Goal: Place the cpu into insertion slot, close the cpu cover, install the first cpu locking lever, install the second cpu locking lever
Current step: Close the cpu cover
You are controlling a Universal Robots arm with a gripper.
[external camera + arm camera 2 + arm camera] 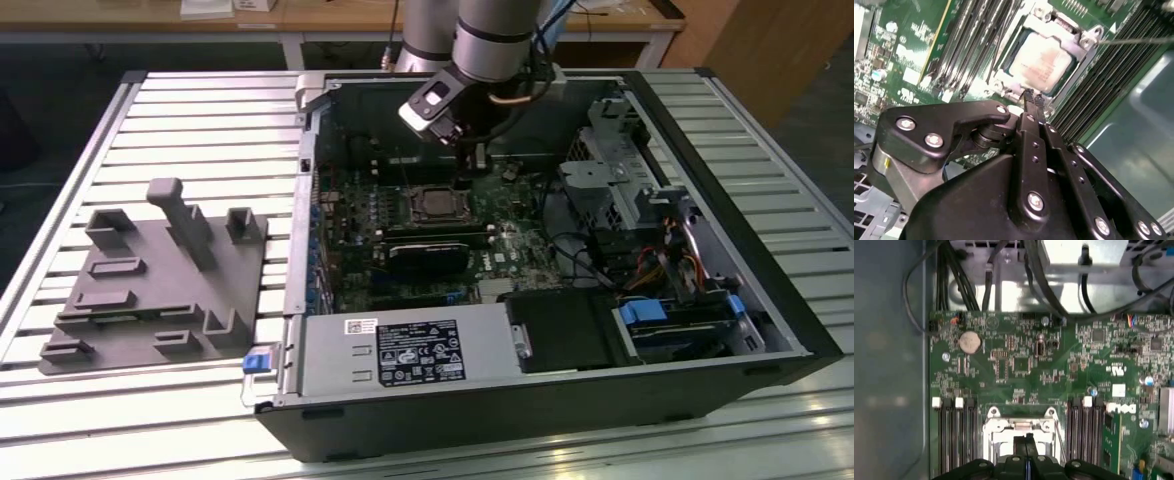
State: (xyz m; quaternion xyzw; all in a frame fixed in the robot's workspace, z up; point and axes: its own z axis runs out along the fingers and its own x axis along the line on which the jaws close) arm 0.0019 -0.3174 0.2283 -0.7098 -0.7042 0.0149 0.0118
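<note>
The cpu [1041,62] lies in the insertion slot [434,204] on the green motherboard, its pale silvery top showing. The cpu cover [1074,47], a silvery frame, lies flat around it, and its hinge end shows in the first wrist view [1004,426]. A thin metal locking lever [1136,40] sticks out sideways from one corner of the socket. My gripper [1033,96] is shut with nothing between its fingers, tips just off the socket's edge. In the exterior view the gripper [463,183] hangs just behind the socket, and its tips also show in the first wrist view as gripper [1026,441].
Memory slots [1104,85] flank the socket. A black graphics card [430,250] sits just in front of it, with a power supply [400,350] nearer. A drive cage [614,180] and cables [1044,270] fill the case's right side. A grey fixture [154,275] lies on the table.
</note>
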